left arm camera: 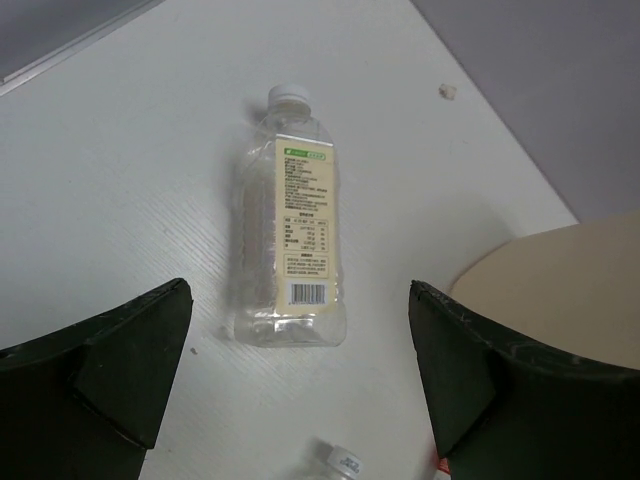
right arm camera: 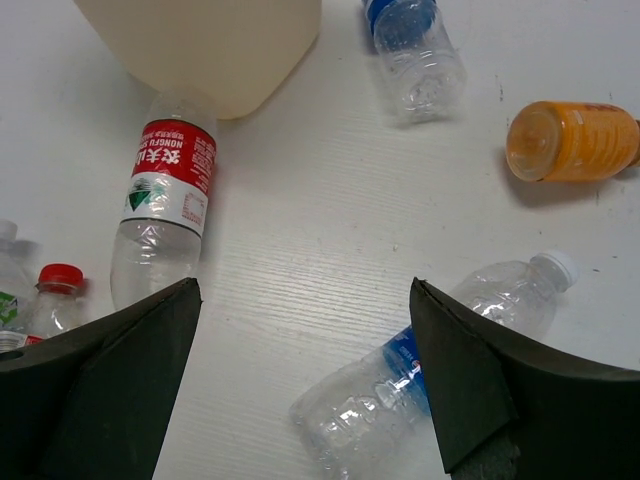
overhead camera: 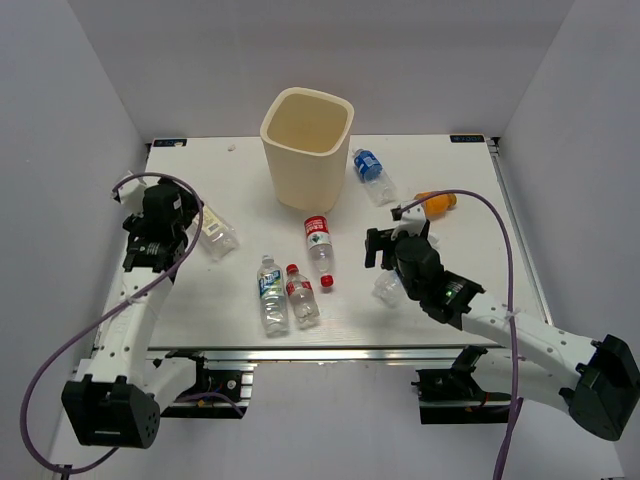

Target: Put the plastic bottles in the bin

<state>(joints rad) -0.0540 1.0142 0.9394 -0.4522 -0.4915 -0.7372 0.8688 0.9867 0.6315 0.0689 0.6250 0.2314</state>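
Plastic bottles [overhead camera: 318, 245]: lying on the table [overhead camera: 200, 170], near and right of the bin [overhead camera: 307, 145].
Pale-label bottle [left arm camera: 295, 240]: centred under left fingers [left arm camera: 120, 370], long axis crossing their gap.
Left fingers: wide, empty.
Right fingers [right arm camera: 110, 390]: wide, empty; blue-label bottle [right arm camera: 360, 405] slants off-centre, rightward.

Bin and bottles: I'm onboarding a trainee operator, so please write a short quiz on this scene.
1. True or false: the orange bottle lies to the left of the bin.
2. The bin is: A upright, B on its side, C upside down.
3. What state are the left gripper and right gripper in?
Key: 1 false; 2 A; 3 both open.
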